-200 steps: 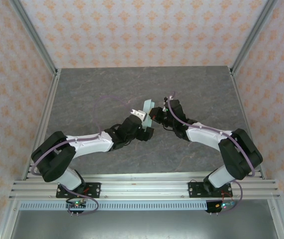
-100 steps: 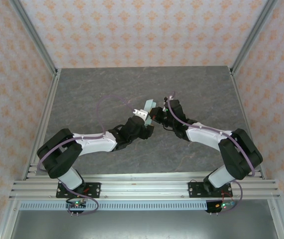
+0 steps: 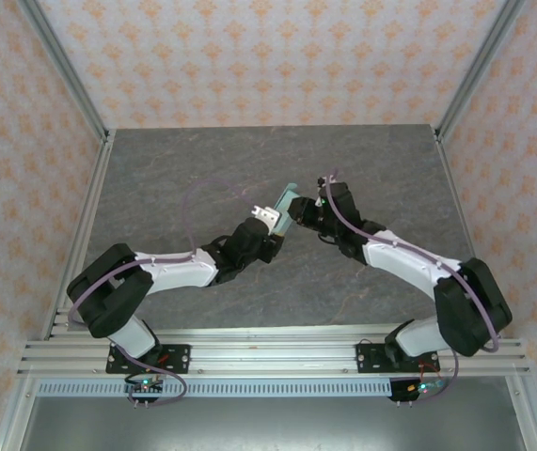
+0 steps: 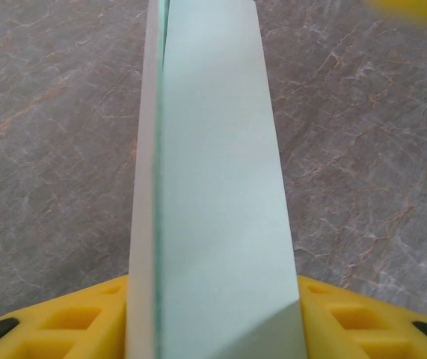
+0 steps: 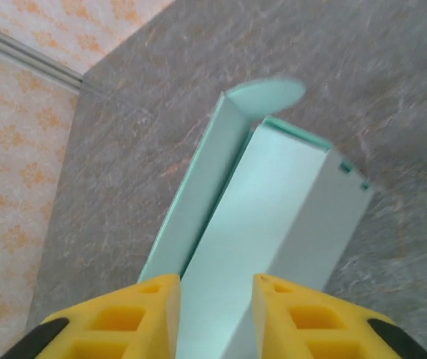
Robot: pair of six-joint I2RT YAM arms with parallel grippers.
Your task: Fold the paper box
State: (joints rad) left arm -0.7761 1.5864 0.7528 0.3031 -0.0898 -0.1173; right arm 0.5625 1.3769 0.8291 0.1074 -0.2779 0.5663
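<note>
Paper box (image 4: 213, 187) runs lengthwise straight out from left hand (image 4: 213, 288), which pinches it; right hand (image 5: 214, 288) is in front of it, not gripping.

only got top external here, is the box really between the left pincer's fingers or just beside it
observer: between them. the left wrist view has the paper box edge-on between the left pincer's yellow fingers, no gap showing on either side
operator: far end closed up yet
observer: no. in the right wrist view a rounded flap stands open there, and one long panel splays off the body
</note>
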